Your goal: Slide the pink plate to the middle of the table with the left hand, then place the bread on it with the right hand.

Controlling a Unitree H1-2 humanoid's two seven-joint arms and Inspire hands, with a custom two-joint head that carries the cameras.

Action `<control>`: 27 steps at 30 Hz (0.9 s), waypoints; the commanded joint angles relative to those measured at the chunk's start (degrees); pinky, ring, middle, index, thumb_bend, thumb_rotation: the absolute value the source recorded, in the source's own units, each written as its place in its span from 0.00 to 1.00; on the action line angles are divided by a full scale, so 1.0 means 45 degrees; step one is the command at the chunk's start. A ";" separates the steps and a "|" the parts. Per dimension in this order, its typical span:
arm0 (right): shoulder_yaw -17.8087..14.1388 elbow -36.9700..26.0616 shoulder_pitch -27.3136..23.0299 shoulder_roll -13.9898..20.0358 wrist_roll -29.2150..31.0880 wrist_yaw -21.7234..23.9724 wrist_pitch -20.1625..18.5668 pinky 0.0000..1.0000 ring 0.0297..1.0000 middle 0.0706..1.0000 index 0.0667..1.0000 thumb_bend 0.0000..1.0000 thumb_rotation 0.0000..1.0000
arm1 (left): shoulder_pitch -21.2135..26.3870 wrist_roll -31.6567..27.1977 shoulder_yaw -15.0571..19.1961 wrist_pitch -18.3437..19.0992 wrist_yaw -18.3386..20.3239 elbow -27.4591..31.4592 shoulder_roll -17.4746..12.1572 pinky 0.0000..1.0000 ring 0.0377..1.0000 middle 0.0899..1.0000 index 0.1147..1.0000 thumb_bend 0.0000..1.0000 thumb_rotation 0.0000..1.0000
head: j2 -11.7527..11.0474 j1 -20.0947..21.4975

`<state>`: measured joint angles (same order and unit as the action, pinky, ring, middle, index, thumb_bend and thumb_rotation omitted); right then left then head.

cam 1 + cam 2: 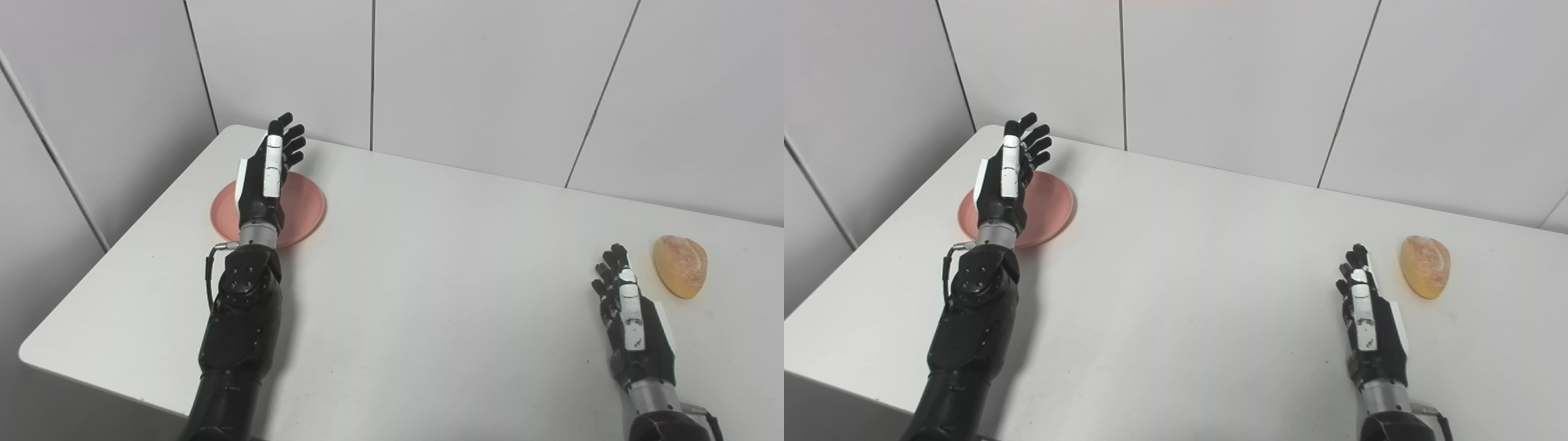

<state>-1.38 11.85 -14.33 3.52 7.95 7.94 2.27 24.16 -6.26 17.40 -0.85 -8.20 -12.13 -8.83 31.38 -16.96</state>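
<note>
A pink plate (306, 205) lies near the far left corner of the white table (429, 275). My left hand (266, 177) hovers over the plate, open, fingers stretched toward the wall, hiding the plate's middle. A golden bread roll (680, 266) rests at the right side of the table. My right hand (631, 318) is open with nothing in it, close to the tabletop just left of and nearer than the bread, apart from it.
White wall panels (490, 79) rise directly behind the table's far edge. The table's left edge (122, 245) runs diagonally close to the plate, and its front left corner (27, 355) is in view.
</note>
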 commanded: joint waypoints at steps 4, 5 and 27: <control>-0.0089 0.0314 0.0042 0.0202 0.0075 0.0201 0.0726 1.00 1.00 1.00 1.00 0.78 0.98 | 0.0683 0.0026 0.0418 -0.0143 -0.0547 0.0422 -0.0554 0.78 0.79 0.77 0.75 0.79 1.00 | 0.0006 -0.0112; -0.0083 0.0294 0.0048 0.0211 0.0047 0.0180 0.0714 1.00 1.00 1.00 1.00 0.78 0.98 | 0.0670 0.0014 0.0491 -0.0126 -0.0619 0.0437 -0.0591 0.78 0.78 0.76 0.75 0.79 1.00 | 0.0006 -0.0112; -0.0159 0.0293 0.0024 0.0302 0.0293 0.0288 0.0708 1.00 1.00 1.00 1.00 0.77 0.97 | 0.0120 0.0142 0.1699 -0.0929 -0.1775 -0.1584 -0.2131 0.83 0.81 0.78 0.79 0.80 1.00 | -0.0086 -0.0467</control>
<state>-1.59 12.61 -14.71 4.35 8.76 8.34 3.11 22.75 -6.60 24.72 -2.16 -15.33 -20.14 -15.94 30.94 -18.98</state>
